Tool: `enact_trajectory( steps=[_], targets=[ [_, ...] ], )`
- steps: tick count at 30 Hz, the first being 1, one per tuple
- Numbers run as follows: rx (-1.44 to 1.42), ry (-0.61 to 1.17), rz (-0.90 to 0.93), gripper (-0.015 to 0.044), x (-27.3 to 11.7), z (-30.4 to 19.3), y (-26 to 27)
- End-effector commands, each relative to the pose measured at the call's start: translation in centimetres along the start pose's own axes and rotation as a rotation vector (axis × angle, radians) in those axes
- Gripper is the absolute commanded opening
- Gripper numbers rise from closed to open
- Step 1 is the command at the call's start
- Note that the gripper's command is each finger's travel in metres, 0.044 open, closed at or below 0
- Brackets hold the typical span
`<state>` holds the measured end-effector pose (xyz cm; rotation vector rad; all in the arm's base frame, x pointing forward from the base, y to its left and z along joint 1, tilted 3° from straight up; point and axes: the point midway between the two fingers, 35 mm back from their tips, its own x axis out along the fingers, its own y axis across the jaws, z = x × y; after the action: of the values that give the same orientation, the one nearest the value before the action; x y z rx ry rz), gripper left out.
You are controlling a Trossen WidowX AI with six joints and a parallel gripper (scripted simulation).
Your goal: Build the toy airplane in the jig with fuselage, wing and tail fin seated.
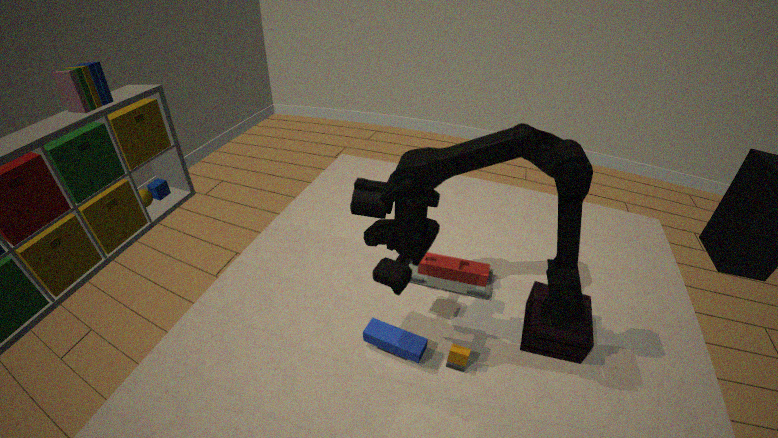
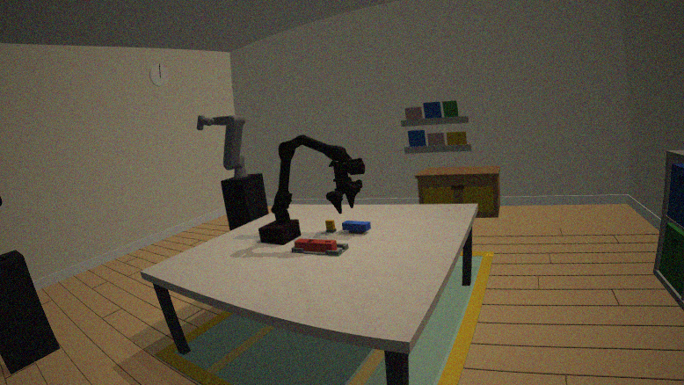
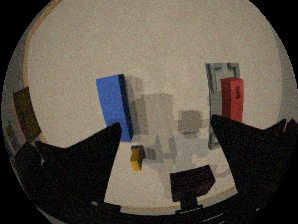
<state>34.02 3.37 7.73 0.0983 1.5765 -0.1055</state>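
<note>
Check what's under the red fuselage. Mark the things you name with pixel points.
The grey jig (image 1: 451,285) (image 2: 339,251) (image 3: 215,95) lies under the fuselage (image 1: 454,269) (image 2: 316,245) (image 3: 231,102), its rim showing along the side and at one end. The fuselage hides the cradle floor and its own underside, so full seating can't be confirmed.

Red fuselage (image 1: 454,269) (image 2: 315,245) (image 3: 232,100) in grey cradle (image 1: 451,286) (image 2: 342,247) (image 3: 215,95); blue wing (image 1: 394,340) (image 2: 356,226) (image 3: 114,106), yellow fin (image 1: 458,355) (image 2: 330,225) (image 3: 136,159) apart.
</note>
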Motion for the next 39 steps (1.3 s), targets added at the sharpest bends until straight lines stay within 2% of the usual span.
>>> enact_trajectory(
  steps=[1, 3, 10, 15, 39],
  targets=[
    [0.004, 0.017, 0.008, 0.044, 0.6, -1.0, 6.7],
    [0.004, 0.019, 0.01, 0.044, 0.7, -1.5, 8.7],
    [0.004, 0.019, 0.01, 0.044, 1.0, -1.6, 9.0],
    [0.004, 0.019, 0.01, 0.044, 5.1, -1.7, 9.0],
    [0.004, 0.019, 0.01, 0.044, 8.3, -1.7, 9.0]
  ],
)
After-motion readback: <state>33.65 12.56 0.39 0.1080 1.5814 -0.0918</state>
